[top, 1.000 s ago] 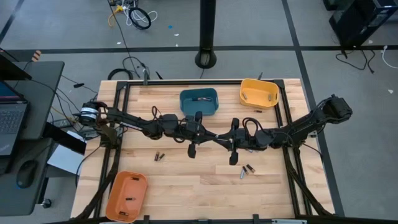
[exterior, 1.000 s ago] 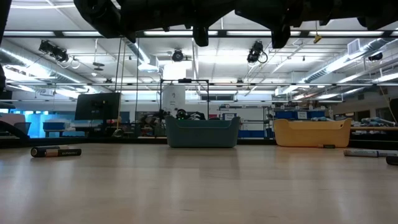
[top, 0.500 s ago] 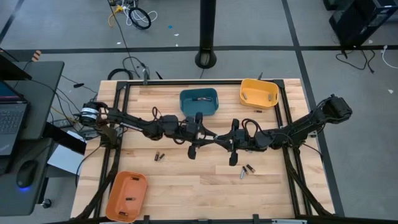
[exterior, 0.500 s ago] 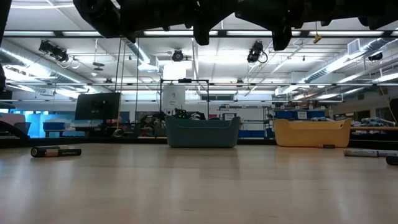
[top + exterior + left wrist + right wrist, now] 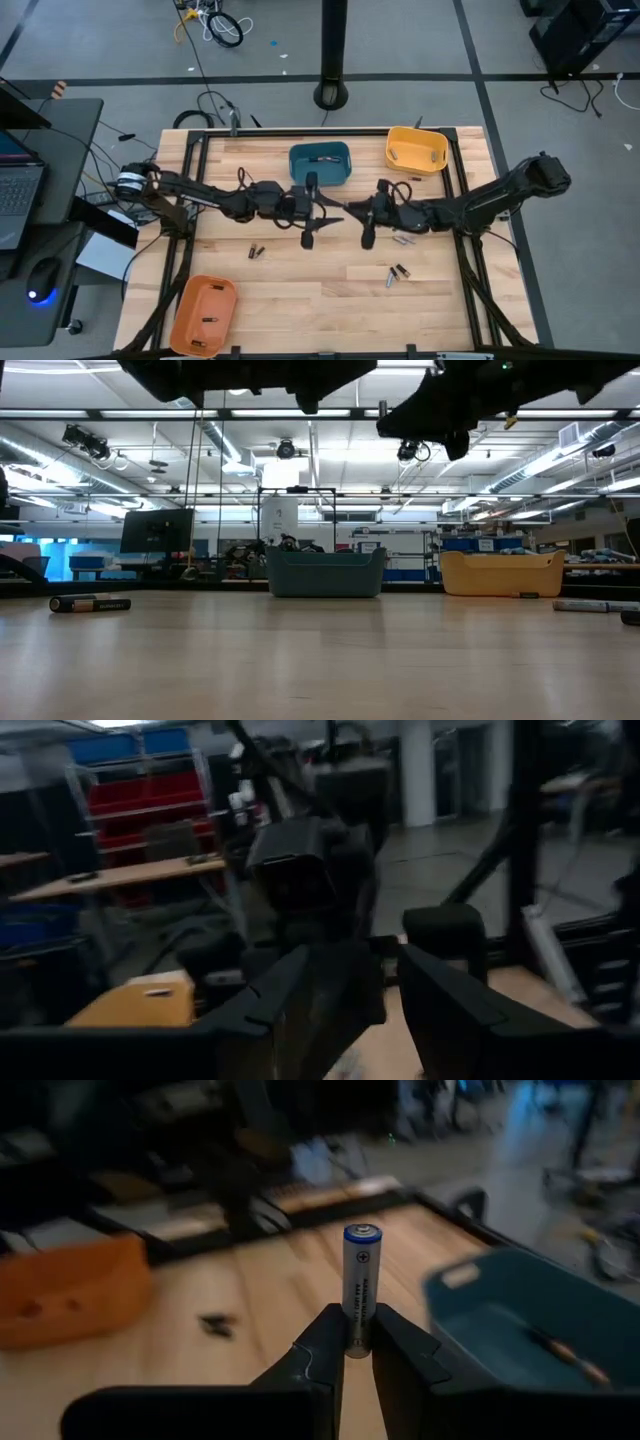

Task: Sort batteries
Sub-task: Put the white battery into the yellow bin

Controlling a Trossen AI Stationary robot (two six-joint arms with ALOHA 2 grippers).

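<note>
Battery (image 5: pixel 361 1285) stands upright betw. our right gripper (image 5: pixel 357 1342) fingertips, pinched at its base. Left gripper (image 5: pixel 385 990) partly open, nothing in it; teal bin (image 5: pixel 530 1320) just beside right gripper.

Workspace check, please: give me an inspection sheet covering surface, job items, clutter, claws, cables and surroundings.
Surface: wooden table, black frame.
Job's things: loose batteries right, another pair left; teal bin, yellow bin, orange bin.
Clutter: nothing seen.
Claws: right claw shut on an upright battery; left claw mid-table, open, empty.
Cables: coil on the floor behind.
Surroundings: laptop desk at left; open workshop hall.
</note>
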